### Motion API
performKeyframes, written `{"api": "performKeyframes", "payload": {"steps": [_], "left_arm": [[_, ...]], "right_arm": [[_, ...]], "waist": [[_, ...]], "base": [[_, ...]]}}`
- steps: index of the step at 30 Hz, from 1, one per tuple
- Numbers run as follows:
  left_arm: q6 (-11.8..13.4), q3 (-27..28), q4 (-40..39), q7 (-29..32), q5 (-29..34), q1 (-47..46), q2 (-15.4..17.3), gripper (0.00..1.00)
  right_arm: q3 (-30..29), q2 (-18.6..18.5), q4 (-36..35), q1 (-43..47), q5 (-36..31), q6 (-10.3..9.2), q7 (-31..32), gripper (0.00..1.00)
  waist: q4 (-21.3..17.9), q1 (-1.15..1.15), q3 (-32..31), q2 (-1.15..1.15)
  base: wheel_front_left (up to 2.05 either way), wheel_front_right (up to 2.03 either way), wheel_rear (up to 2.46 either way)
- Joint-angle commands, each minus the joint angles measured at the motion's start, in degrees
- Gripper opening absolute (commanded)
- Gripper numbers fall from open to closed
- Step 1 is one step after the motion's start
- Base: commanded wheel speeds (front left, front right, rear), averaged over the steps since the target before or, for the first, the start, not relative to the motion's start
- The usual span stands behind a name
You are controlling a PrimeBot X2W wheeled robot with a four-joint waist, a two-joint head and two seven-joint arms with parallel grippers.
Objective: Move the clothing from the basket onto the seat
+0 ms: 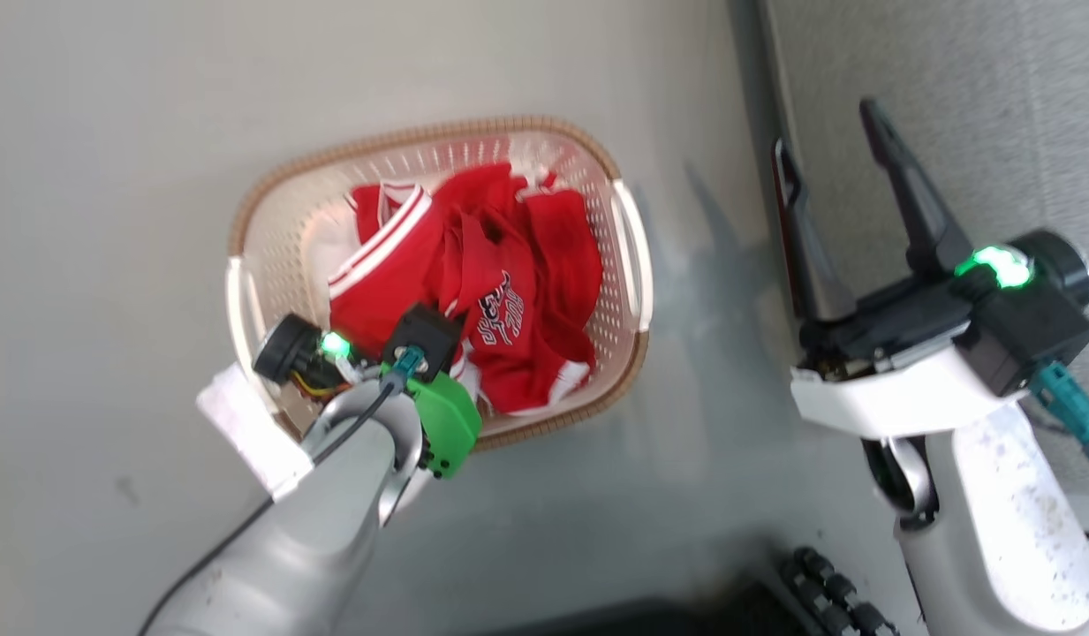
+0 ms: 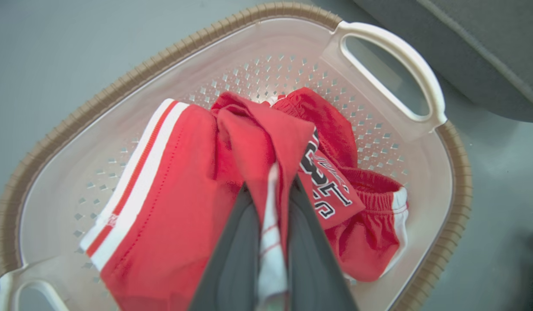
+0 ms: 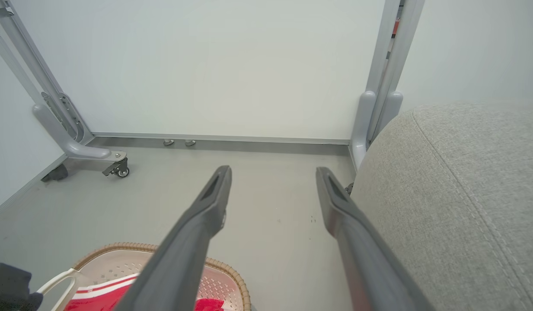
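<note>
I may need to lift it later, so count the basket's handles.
2. One white handle sits on the basket's side nearest the seat; the other is on the opposite side.

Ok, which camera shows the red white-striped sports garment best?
The left wrist view: close up, the red garment lies in the cream perforated basket, pinched by the left gripper. Head view: smaller, partly behind the arm. Right wrist view: an edge.

red clothing [image 1: 553,265] crumpled in cream basket [image 1: 279,238], grey seat [image 1: 994,106] beside
</note>
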Motion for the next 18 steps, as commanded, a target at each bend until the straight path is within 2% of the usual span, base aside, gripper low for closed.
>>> {"api": "performKeyframes", "payload": {"steps": [1, 11, 18], "left_arm": [[0.44, 1.24, -1.80, -0.04, -0.25, 2.83, 0.29, 0.00], [-0.36, 10.18, -13.53, -0.05, 0.64, 15.44, 0.70, 0.00], [-0.98, 15.60, -20.10, -0.05, 2.20, 21.77, -0.12, 0.00]], "right_arm": [[-0.20, 0.10, 0.68, 2.25, 0.32, -0.04, -0.12, 1.00], [0.66, 0.40, 4.62, 11.29, 0.92, -0.04, -0.12, 1.00], [1.72, 0.21, 6.69, 16.48, 1.23, -0.04, -0.11, 1.00]], "waist": [[1.58, 0.00, -11.70, 0.39], [2.47, 0.00, -27.86, 0.39], [2.35, 0.00, -35.89, 0.39]], "base": [[0.00, 0.00, 0.00], [0.00, 0.00, 0.00], [0.00, 0.00, 0.00]]}}
